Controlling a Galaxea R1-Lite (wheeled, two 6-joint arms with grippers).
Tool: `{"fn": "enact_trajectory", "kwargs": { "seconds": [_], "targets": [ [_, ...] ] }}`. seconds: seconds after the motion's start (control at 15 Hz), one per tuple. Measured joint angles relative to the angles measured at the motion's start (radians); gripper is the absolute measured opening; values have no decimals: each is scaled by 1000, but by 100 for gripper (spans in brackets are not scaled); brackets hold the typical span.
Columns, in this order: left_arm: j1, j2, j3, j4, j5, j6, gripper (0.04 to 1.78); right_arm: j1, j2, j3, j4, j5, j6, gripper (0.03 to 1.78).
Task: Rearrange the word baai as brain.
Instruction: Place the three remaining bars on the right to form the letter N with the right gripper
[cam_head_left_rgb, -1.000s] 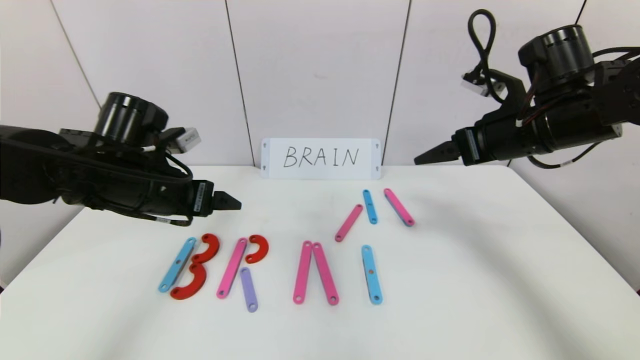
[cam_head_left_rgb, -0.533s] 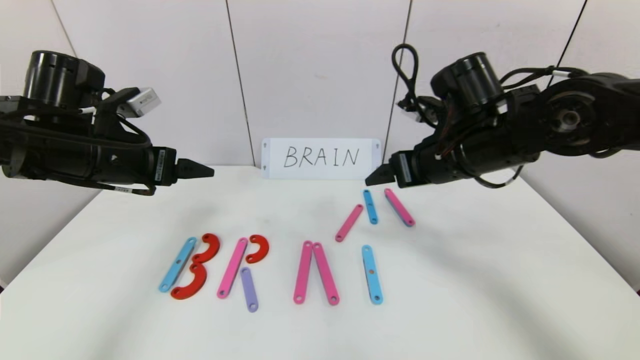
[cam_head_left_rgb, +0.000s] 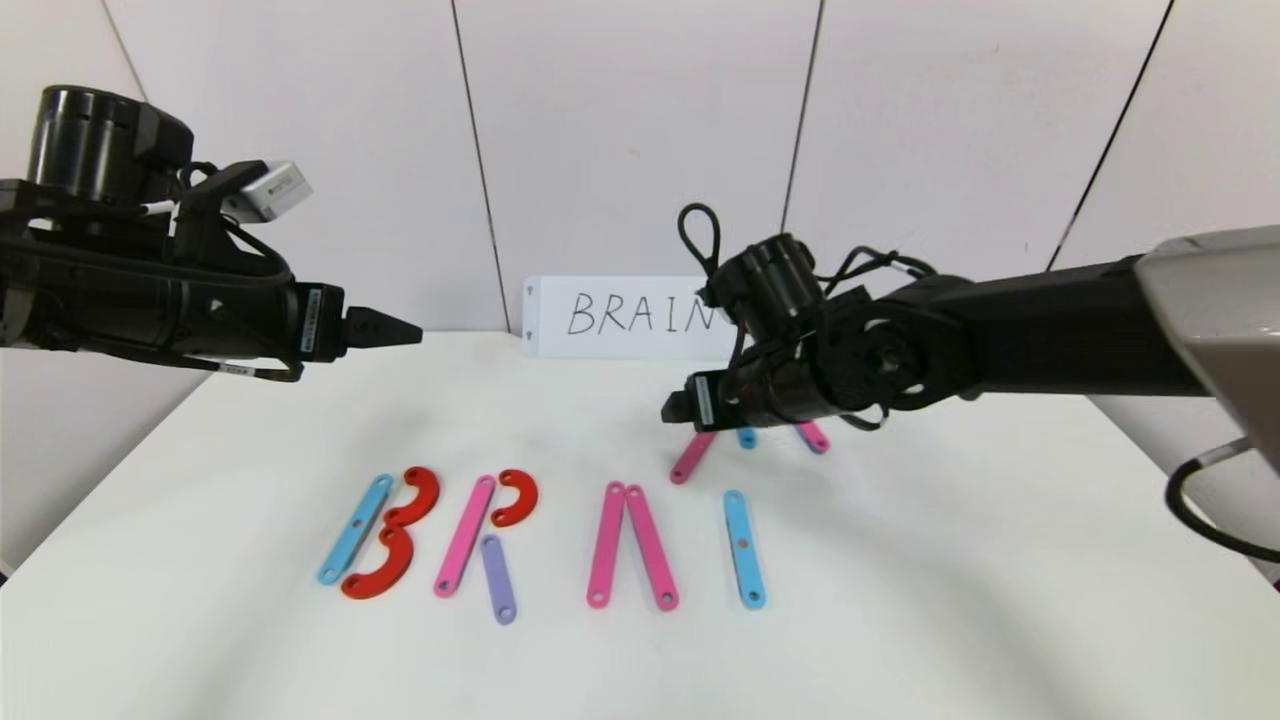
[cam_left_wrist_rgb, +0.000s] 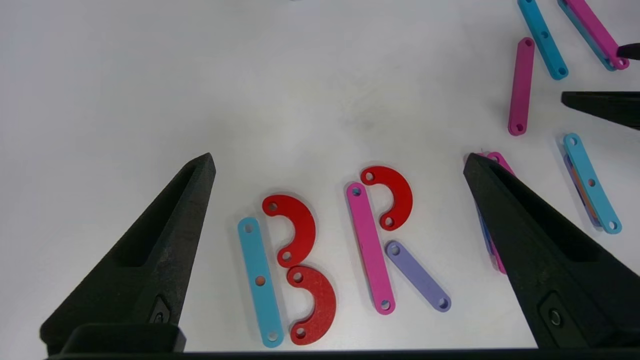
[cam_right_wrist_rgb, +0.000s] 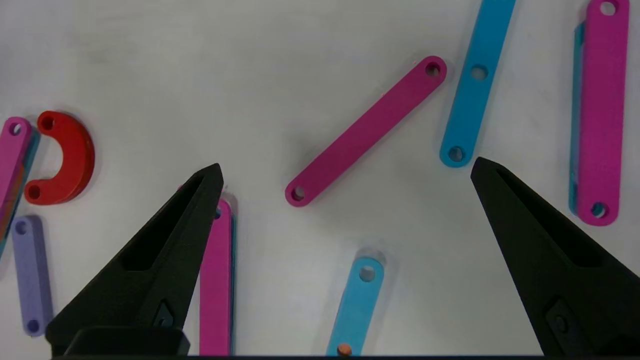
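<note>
Bright, even light; seemingly soft shadows

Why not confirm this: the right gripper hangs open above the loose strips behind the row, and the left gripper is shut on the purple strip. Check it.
Wrong on the left gripper: the left wrist view shows it open and empty, raised above the table, with the purple strip lying flat in the R. The right gripper does hang open above the loose pink strip, as the right wrist view shows.

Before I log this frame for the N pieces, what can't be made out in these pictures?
- Head view: the right arm hides most of the loose blue strip and pink strip behind the right gripper, plus the sign's end.
- Left wrist view: a finger of the left gripper covers the A strips.
- Right wrist view: picture edges crop the I strip.
</note>
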Motion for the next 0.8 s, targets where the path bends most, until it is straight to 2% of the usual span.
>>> {"fn": "enact_trajectory", "kwargs": {
  "seconds": [0.2,0.47,0.67,0.8],
  "targets": [
    [-1,5,0,0,0,0,174,12,78,-26,-73,-62,38,174],
    [-1,7,-3,-2,-1,1,174,14,117,-43,-71,-67,81,174],
    [-3,11,-3,0,-2,17,174,17,158,-71,-65,-108,88,174],
    [-3,15,-2,0,-2,17,174,19,181,-92,-63,-115,92,174]
  ]
}}
